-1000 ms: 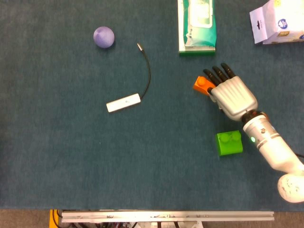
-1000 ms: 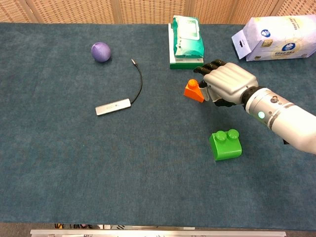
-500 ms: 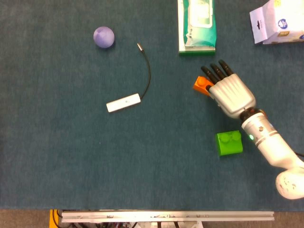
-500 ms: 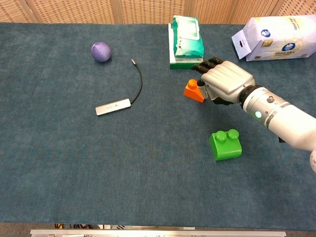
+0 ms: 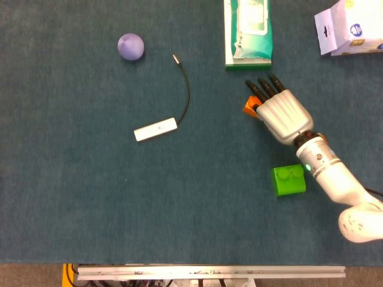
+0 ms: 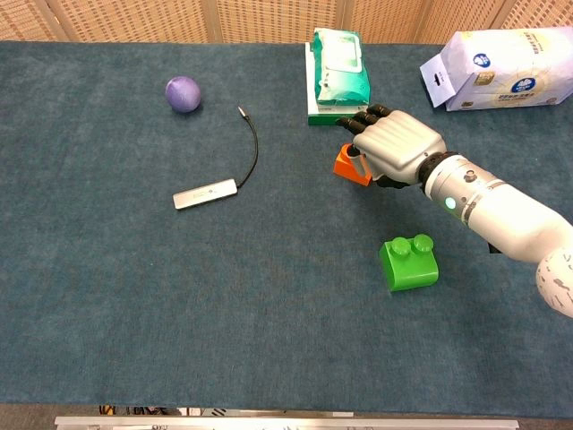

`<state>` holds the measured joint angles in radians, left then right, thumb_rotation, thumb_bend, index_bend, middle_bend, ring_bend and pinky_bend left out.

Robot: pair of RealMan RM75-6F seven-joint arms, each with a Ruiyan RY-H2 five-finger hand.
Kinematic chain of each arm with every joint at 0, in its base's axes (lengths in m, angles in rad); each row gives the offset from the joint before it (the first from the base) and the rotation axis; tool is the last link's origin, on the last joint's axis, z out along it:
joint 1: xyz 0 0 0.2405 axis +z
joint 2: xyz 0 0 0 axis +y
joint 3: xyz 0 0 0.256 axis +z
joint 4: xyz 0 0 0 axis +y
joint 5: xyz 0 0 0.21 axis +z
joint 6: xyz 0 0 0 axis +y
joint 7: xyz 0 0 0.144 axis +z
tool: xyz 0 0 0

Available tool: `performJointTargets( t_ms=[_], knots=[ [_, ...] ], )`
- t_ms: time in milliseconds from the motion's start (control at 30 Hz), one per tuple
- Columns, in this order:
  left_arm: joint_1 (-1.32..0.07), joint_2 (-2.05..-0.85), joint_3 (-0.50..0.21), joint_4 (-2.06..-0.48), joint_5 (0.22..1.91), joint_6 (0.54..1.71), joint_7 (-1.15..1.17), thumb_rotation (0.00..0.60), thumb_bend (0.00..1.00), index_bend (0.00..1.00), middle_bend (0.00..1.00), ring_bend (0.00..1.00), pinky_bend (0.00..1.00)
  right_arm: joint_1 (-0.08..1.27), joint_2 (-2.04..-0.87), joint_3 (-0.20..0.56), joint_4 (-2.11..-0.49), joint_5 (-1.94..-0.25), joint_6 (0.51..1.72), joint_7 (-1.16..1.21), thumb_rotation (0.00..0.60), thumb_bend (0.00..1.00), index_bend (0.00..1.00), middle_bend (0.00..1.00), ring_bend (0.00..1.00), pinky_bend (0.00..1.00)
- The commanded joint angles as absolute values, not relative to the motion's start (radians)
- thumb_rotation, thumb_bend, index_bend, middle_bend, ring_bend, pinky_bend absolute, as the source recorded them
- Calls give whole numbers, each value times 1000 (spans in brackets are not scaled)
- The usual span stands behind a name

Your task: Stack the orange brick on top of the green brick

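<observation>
Chest view: a dark teal felt-covered table [image 6: 134,296] backed by woven wicker panels [image 6: 269,18]. At the far edge lie a green wipes pack [image 6: 338,73] and a pale plastic-wrapped tissue pack. The right hand [image 6: 394,148] covers the orange brick [image 6: 349,167], fingers [image 5: 260,88] extended over it; whether it grips cannot be told. The green brick [image 6: 409,262] sits nearer, apart. Also present: purple ball [image 6: 183,93], cabled white dongle [image 6: 208,193].
</observation>
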<state>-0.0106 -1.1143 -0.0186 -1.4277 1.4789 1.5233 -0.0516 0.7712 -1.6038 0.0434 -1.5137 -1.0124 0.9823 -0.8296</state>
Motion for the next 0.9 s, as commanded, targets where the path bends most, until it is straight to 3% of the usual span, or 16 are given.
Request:
performJointTargets(
  t_ms=[33,900],
  knots=[
    [-10,-1113,-19,-1427,1480,1524,-53,600,0,581,465,443,537,778,-1610,45,-1507,-1004,976,-836,600,869,513,18,0,0],
    [-9,-1106,-20,-1431,1486,1519,-74,600,0,581,465,443,537,802,-1611,35,-1490,-952,968,-873,600,869,513,17,0,0]
  ],
)
